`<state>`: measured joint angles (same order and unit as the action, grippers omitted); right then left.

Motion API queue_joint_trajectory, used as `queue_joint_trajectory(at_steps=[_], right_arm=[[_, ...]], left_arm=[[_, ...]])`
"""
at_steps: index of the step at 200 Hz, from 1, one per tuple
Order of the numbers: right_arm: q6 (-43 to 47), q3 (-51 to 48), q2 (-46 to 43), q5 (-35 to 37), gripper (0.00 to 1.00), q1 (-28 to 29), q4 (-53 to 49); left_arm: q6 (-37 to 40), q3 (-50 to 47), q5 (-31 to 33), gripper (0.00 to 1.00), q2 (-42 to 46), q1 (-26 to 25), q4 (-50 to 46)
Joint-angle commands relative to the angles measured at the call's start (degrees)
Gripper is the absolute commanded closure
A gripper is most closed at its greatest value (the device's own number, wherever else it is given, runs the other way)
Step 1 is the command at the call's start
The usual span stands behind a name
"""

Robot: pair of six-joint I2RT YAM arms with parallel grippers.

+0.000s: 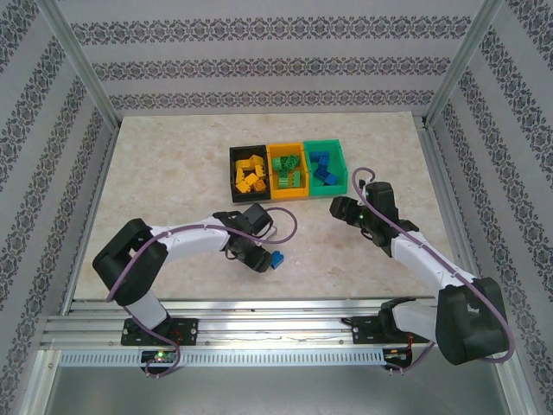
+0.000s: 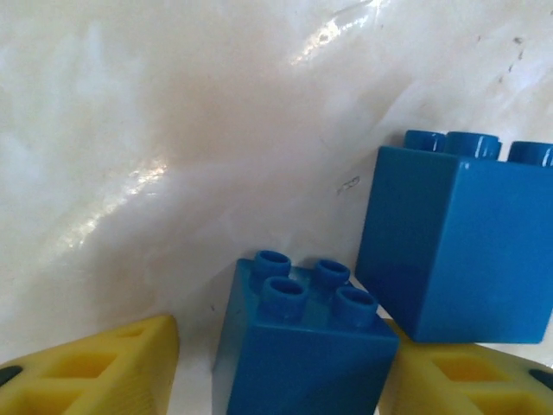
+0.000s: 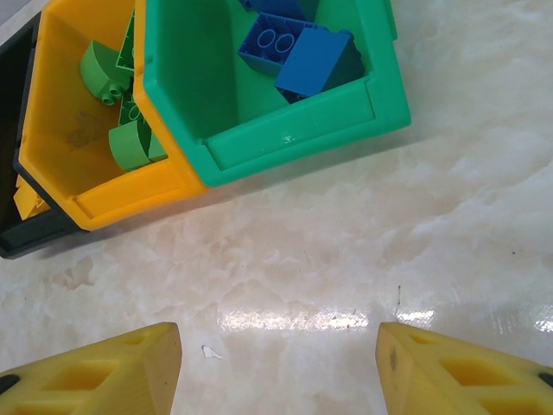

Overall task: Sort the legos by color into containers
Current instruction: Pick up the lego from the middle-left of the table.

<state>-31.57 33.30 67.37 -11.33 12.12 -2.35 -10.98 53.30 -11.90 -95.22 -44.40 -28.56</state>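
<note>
Step in hand, by your reading of it: pickup of a stray blue brick. Your left jaws stand apart astride the small blue brick (image 2: 302, 346), which sits on the bench (image 2: 173, 130) well short of the bins. A sliver of bench shows between the left pad (image 2: 95, 372) and the brick's wall, so they are not clenched on it yet. A taller blue brick (image 2: 458, 242) sits just beside it on the right; touching or not, can't tell. From above the pair reads as one blue spot (image 1: 276, 259) by the left wrist. Your right jaws are released, wide, nothing between them, over bare bench near the green bin (image 3: 285, 138). Sorting looks nearly done: blue bricks (image 3: 298, 52) in the green bin, green bricks (image 3: 130, 143) in the orange-yellow bin (image 3: 112, 203), yellow bricks (image 1: 251, 175) in the black bin (image 1: 232, 173). The next move calls for a square pinch on the small brick's flat sides without nudging its neighbour, then a lift and carry to the green bin. Bricks: hard glossy plastic, crisp-edged blocks with round studs on top, likely slick. Pads: yellow, ribbed, hollow-celled wedges. Bench: pale, marbled, shiny.
</note>
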Motion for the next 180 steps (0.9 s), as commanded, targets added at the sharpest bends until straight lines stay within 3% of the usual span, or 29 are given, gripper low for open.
queue_joint_trajectory(at_steps=[1, 81, 104, 148, 180], right_arm=[[0.5, -0.6, -0.3, 1.3, 0.38, -0.1, 0.0], [1.6, -1.6, 1.2, 1.5, 0.38, -0.2, 1.0], [2.2, -1.9, 1.5, 1.5, 0.38, -0.4, 1.3], [1.7, -2.5, 2.4, -1.2, 0.38, -0.5, 2.3], [1.4, -4.4, -0.3, -1.1, 0.38, -0.5, 2.2]], left_arm=[[1.5, 1.5, 0.3, 0.49, -1.2, -1.4, -2.5], [-0.1, 2.2, -2.1, 0.71, 3.7, -1.3, 1.7], [-0.1, 5.2, -2.4, 0.72, 3.6, -0.8, 2.5], [0.1, 19.3, -5.1, 0.73, -3.1, 0.7, 4.1], [2.6, 37.5, -5.3, 0.73, -12.8, 1.8, -3.7]])
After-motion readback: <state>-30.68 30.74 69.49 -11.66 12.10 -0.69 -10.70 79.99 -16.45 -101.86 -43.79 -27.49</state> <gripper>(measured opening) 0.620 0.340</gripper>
